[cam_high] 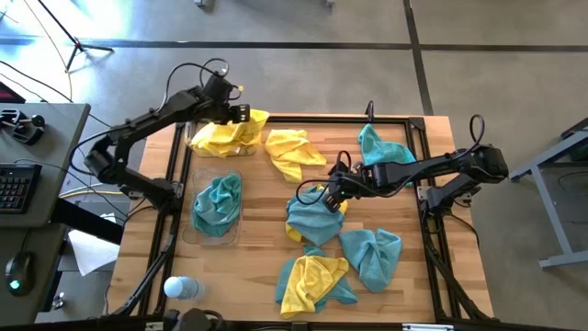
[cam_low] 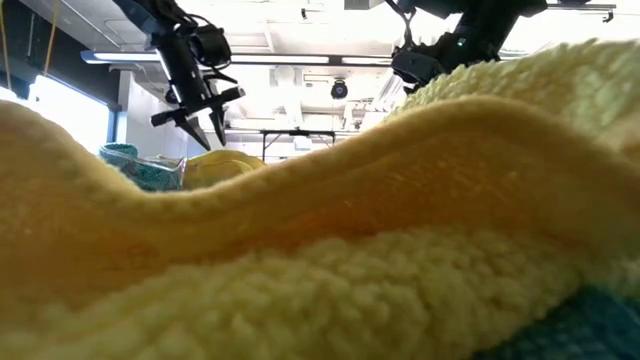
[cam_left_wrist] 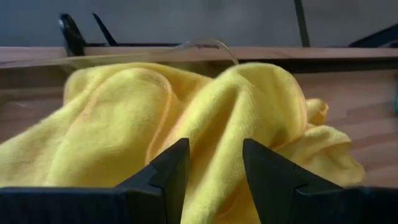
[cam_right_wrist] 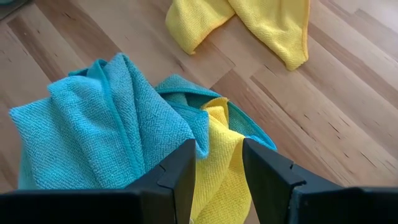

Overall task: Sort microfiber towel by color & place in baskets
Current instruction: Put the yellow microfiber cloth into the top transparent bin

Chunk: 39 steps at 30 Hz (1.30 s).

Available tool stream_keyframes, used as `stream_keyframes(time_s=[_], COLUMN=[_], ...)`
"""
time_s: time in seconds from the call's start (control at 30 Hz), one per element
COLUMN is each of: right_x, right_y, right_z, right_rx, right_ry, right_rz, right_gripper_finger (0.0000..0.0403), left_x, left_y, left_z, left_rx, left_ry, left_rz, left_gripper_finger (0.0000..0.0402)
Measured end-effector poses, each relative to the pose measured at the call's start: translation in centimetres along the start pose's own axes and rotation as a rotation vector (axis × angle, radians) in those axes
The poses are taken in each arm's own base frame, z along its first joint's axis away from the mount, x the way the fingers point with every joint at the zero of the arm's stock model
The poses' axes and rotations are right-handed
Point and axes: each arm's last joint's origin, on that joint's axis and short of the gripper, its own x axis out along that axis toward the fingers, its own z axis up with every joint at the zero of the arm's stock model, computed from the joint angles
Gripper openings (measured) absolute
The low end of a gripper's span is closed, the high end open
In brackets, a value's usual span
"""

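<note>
Wooden surface (cam_high: 257, 267) carries scattered towels; left tool (cam_high: 241, 113) hangs released over yellow towels (cam_high: 225, 136) in the far basket (cam_high: 189, 138), right tool (cam_high: 333, 190) released above a teal towel (cam_high: 312, 219).

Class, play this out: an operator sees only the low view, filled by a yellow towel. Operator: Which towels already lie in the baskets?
Observer: The far basket holds yellow towels; the near basket holds a teal towel.
Operator: Where is the left gripper?
Observer: The left gripper is over the far basket's yellow towels, fingers open.
Operator: And the right one?
Observer: The right gripper is mid-table, open above a teal-and-yellow pile.
</note>
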Motion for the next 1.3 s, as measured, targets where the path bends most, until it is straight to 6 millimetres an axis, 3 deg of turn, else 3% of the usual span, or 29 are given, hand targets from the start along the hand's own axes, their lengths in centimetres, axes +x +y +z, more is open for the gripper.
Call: stream_keyframes(time_s=[0.17, 0.37, 0.6, 0.93, 1.13, 1.3], right_x=[0.0, 0.0, 0.0, 0.0, 0.0, 0.0], right_y=[0.1, 0.3, 0.3, 0.3, 0.3, 0.3], right_z=[0.1, 0.3, 0.4, 0.4, 0.4, 0.4], right_rx=[0.006, 0.015, 0.027, 0.029, 0.029, 0.029], right_ry=[-0.012, -0.033, -0.037, -0.037, -0.037, -0.037], right_rz=[0.011, 0.028, 0.031, 0.031, 0.031, 0.030], right_gripper_finger=[0.0128, 0.0128, 0.0128, 0.0128, 0.0128, 0.0128], left_x=[0.2, 1.9, 6.7, 10.1, 11.4, 10.7], left_y=[-0.2, -1.6, -0.1, 0.6, 0.7, 0.5], left_z=[0.5, 1.2, -0.1, -0.9, -1.3, -1.0], left_rx=[-0.009, -0.009, -0.064, -0.077, -0.086, -0.087], left_ry=[-0.021, -0.030, 0.168, 0.248, 0.271, 0.249], left_rz=[-0.042, -0.192, -0.002, 0.106, 0.121, 0.101], left_gripper_finger=[0.0141, 0.0135, 0.0100, 0.0045, 0.0037, 0.0037])
